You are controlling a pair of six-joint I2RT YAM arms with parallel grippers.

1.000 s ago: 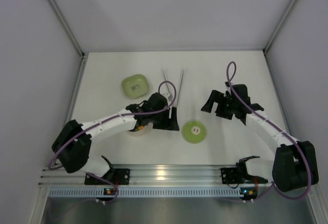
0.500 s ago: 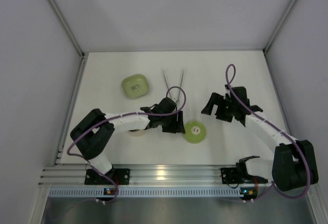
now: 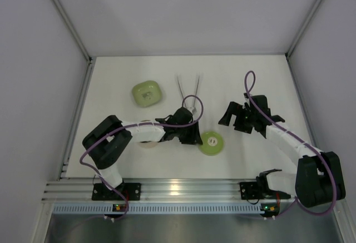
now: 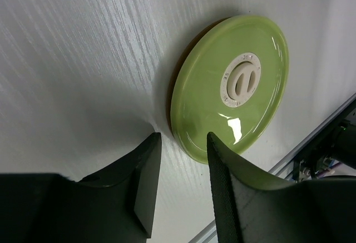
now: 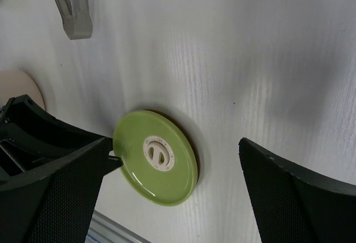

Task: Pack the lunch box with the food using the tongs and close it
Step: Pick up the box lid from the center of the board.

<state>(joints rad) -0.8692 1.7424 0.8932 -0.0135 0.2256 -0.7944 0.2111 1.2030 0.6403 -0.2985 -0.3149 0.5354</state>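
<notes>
The green lid [image 3: 211, 143] with its white centre lies flat on the table. My left gripper [image 3: 190, 135] sits low just left of it, jaws partly open over bare table, one finger [image 4: 222, 182] beside the lid's [image 4: 233, 93] edge. The lunch box [image 3: 147, 141] is mostly hidden under the left arm; only its pale rim shows. The tongs [image 3: 188, 89] lie farther back, arms spread. My right gripper [image 3: 236, 115] hovers open to the right, the lid [image 5: 156, 157] showing between its fingers. No food shows in any view.
A pale green rounded-square dish [image 3: 147, 93] sits at the back left. The tongs' joined end [image 5: 72, 9] shows at the top of the right wrist view. White walls enclose the table on three sides, and a metal rail [image 3: 178, 190] runs along the near edge.
My left gripper has moved down and right to the lid's left edge, its jaws narrowing. The right gripper has barely shifted.
</notes>
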